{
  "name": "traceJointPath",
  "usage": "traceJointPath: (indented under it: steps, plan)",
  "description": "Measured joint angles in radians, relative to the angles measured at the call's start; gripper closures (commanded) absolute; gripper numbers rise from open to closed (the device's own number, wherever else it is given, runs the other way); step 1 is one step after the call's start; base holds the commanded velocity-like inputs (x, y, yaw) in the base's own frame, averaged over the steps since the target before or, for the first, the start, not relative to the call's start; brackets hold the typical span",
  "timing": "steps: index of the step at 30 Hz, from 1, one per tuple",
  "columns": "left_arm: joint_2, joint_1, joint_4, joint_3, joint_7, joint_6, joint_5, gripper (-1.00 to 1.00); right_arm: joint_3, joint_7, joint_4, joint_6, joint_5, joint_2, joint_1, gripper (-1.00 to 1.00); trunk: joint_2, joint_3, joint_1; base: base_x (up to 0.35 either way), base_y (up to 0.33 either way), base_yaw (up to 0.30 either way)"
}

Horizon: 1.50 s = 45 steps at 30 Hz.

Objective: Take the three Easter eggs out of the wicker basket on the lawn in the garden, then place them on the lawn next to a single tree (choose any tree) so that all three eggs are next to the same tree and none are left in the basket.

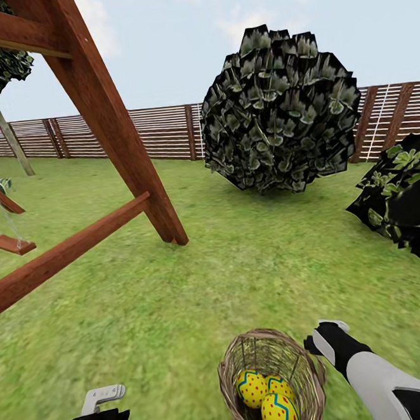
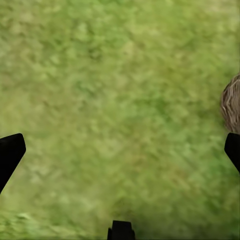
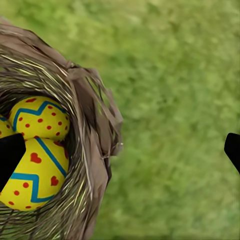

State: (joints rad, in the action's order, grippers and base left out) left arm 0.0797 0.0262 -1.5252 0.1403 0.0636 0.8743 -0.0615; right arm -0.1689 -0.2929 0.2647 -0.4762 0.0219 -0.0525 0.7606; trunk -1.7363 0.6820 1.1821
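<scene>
The wicker basket point(image 1: 269, 357) stands on the lawn point(image 1: 180, 302) right in front of me, with three Easter eggs inside: one point(image 1: 252, 388), another point(image 1: 280, 386) and a third point(image 1: 279, 414). My right arm point(image 1: 354, 360) hangs just beside the basket's right rim. The right gripper point(image 3: 120, 152) is open above that rim point(image 3: 95, 125), and one finger point(image 3: 10, 155) is over an egg point(image 3: 35, 175). My left gripper point(image 2: 120, 150) is open over bare grass, with the basket point(image 2: 231, 102) off to one side. A tree point(image 1: 9, 135) with a pale trunk stands far left by the fence.
A wooden swing frame point(image 1: 107, 130) with a seat point(image 1: 9, 244) crosses the left side. A big dark round bush point(image 1: 281, 108) stands ahead and another dark bush point(image 1: 403, 199) at the right. A slatted fence point(image 1: 165, 132) bounds the garden. Open grass lies between them.
</scene>
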Motion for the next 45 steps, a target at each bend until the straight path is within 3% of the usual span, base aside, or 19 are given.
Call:
traceJointPath:
  steps: [24,45]
  plan:
    - [0.000,0.000,0.000,-0.002,-0.001,-0.001,0.000,-1.00,0.019,0.000,0.002,-0.001,-0.001,-0.002,0.053,-1.00,-0.168,0.075,0.092,0.000,0.000,0.000]
    - [0.000,0.000,0.000,-0.002,-0.001,-0.001,0.001,-1.00,0.019,0.000,0.000,-0.002,-0.001,-0.002,0.057,-1.00,-0.315,0.141,0.173,0.000,0.000,0.000]
